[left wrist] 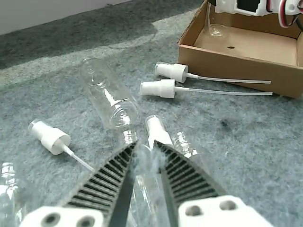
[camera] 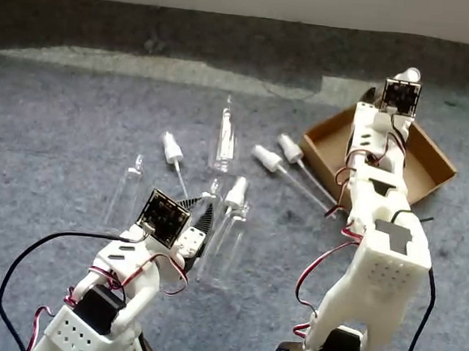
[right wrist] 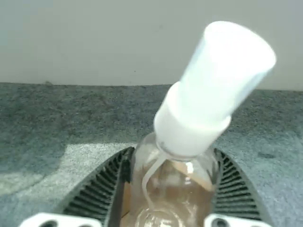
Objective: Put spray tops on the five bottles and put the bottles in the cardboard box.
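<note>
Grey felt [camera: 77, 114] covers the table, and a pale wall stands behind it. The step in hand, as I judge it, is putting away one finished bottle. The right gripper [right wrist: 171, 158] is opening around the shoulder of a clear bottle [right wrist: 176, 189] which already carries its spray top [right wrist: 215, 80]. This bottle stands upright between the jaws, with the top above them. Directly below this gripper is the cardboard box [camera: 328, 142]. The left wrist view shows the base of the bottle low inside the box, but I cannot tell if it touches the floor there. The next move, I think, calls for finishing this release gently, so that the bottle does not fall over.

The left gripper [left wrist: 146, 146] is low over the felt, and I cannot tell whether it is clamped on anything. Just ahead of it lie a first bare bottle [camera: 228, 238], a loose top and, touching or almost touching that one, a second bare bottle [camera: 210, 194]. Farther ahead lie a third bare bottle [camera: 225, 138] and three loose tops [camera: 264, 156] with long tubes. To the outer side of this gripper lies a fourth bare bottle [camera: 126, 185]. By my judgement, four bottles are waiting for tops, so most of the task remains.
</note>
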Tool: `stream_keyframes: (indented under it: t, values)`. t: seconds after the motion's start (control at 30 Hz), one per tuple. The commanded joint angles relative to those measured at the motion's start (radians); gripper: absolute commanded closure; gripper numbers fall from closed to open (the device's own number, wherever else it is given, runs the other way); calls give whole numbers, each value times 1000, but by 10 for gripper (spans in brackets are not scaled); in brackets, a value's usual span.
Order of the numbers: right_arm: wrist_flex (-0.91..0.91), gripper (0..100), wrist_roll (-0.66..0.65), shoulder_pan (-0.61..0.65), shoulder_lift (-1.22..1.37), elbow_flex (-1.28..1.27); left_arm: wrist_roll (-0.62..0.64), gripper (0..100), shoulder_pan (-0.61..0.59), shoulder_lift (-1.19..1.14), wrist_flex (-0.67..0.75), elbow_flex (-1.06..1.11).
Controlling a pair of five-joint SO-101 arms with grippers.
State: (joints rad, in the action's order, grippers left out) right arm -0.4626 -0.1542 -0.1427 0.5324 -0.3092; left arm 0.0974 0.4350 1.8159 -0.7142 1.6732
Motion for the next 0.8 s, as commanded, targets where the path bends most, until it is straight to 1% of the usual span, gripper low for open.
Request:
stream_keyframes:
  t: [0.0, 0.17, 0.4, 0.53, 0.77]
  values:
    - [-16, 750, -8, 4, -27, -16, 2, 995, -16, 13, 2, 21]
    - [-10, 703, -8, -1, -30, -16, 2, 995, -16, 13, 2, 21]
    - [2, 700, -11, -2, -33, -16, 2, 995, -16, 13, 2, 21]
    - [142, 700, -8, -2, -77, -7, 2, 995, -16, 13, 2, 21]
    - [375, 700, -8, 4, -243, -8, 2, 995, -16, 13, 2, 21]
